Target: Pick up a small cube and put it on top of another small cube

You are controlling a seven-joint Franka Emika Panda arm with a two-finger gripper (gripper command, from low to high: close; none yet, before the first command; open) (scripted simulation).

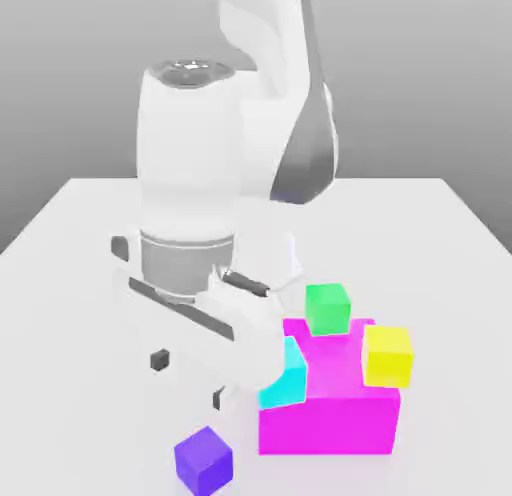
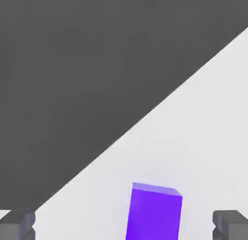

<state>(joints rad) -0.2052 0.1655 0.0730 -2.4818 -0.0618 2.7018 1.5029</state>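
Gripper [image 1: 188, 379], left of centre in the exterior view, stands spread, holding nothing. Violet cube [image 1: 204, 462] sits on the table [image 1: 80, 424], bottom left of centre, ungrasped. Approach appears under way; lowering, gripping, lifting and stacking on another small cube all remain outstanding.

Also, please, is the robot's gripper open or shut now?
Open: the white two-finger gripper has its dark fingertips standing wide apart.
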